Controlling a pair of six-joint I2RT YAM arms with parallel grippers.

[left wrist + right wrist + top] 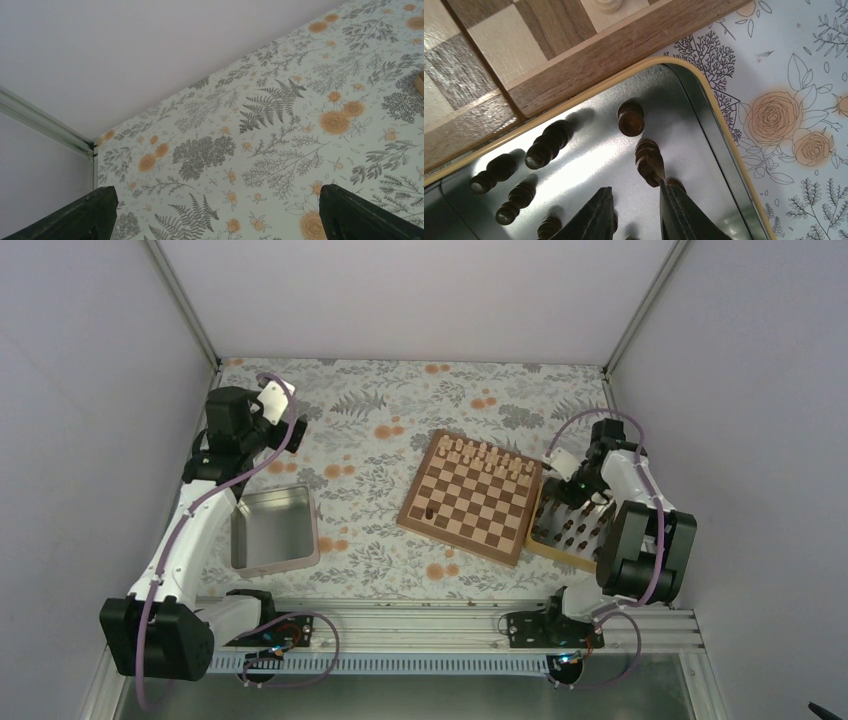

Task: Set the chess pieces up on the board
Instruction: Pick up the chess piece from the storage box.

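Note:
The board lies mid-table, turned at an angle. Pale cream pieces stand along its far rows, and one dark chess piece stands near its left edge. Several dark chess pieces stand in a light-rimmed tray against the board's right side. My right gripper hangs low over this tray. In the right wrist view it is open with nothing between its fingers. A dark knight stands just ahead of the right finger, and a dark rook is further on. My left gripper is raised at the far left, open and empty.
A grey metal tin sits left of the board near the left arm. The board's brown border runs along the tray's rim. A floral cloth covers the table. White walls close in on three sides.

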